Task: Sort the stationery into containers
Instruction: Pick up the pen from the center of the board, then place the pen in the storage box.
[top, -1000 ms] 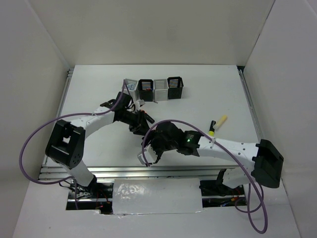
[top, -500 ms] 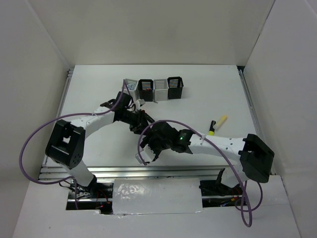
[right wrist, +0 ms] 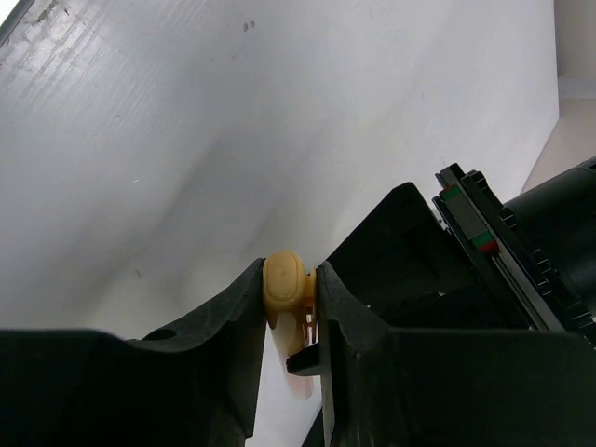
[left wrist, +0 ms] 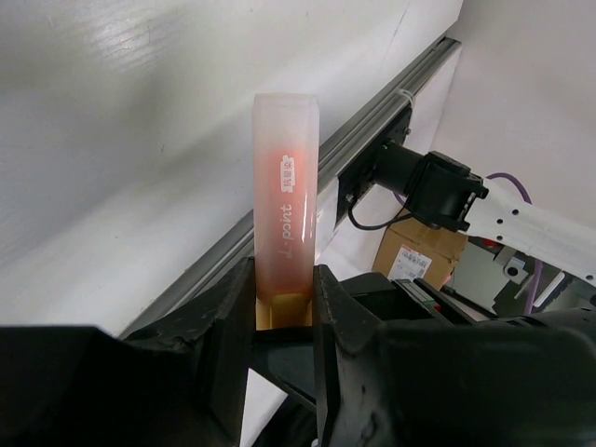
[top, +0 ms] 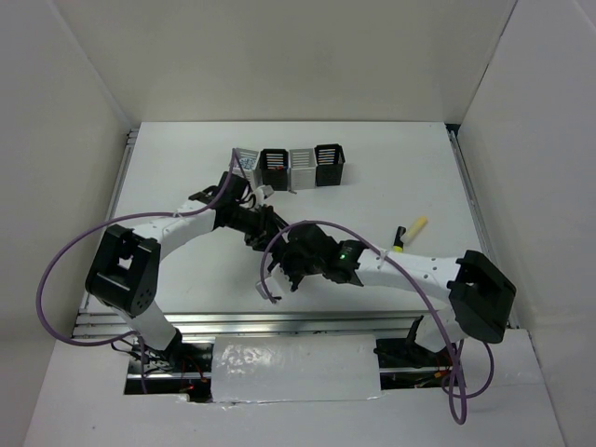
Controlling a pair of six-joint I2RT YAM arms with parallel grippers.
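Top view: the left gripper [top: 265,226] and right gripper [top: 284,245] meet at mid-table, in front of the cups [top: 289,166]. The marker cannot be made out between them.

Left wrist: the marker [left wrist: 287,214] points straight out from the fingers [left wrist: 228,321], which clamp its yellowish base. Its body is translucent peach, flat-sided and labelled.

Right wrist: the fingers [right wrist: 244,321] pinch the marker's rounded pale-yellow end, seen end-on.

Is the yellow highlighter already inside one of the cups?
No, the yellow-black highlighter lies on the table, well apart from the row of cups.
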